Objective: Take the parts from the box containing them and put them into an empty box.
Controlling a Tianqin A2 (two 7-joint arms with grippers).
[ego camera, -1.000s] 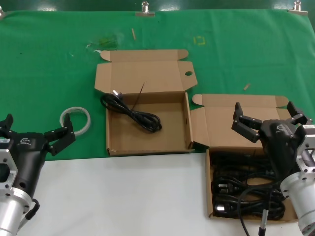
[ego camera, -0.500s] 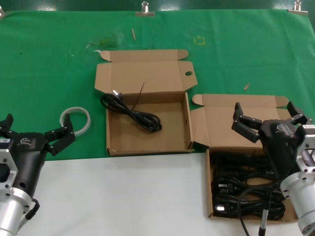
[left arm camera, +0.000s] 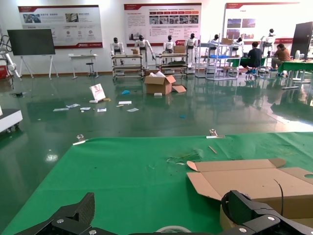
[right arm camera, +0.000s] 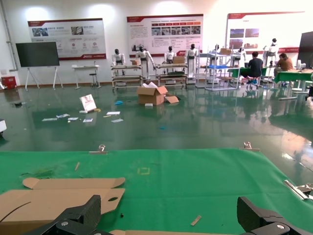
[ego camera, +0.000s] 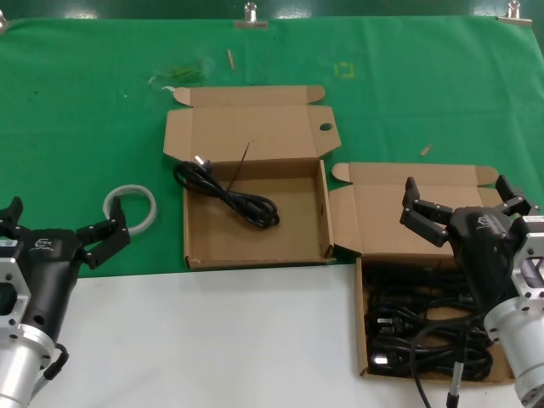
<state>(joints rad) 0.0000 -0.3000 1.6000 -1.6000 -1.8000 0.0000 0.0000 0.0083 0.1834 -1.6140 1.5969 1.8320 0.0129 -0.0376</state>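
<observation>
Right gripper point(ego camera: 466, 206) hangs wide open, empty, over the full box point(ego camera: 364, 340) of cords point(ego camera: 421, 327). Left gripper point(ego camera: 64, 228) idles open beside the tape ring point(ego camera: 131, 206). One cord point(ego camera: 228, 197) lies in the other box point(ego camera: 255, 251). No readable writing.

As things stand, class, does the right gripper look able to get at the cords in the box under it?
Probably yes. The right gripper hangs open above the right box, whose lid is folded back, with nothing over the cords.
</observation>
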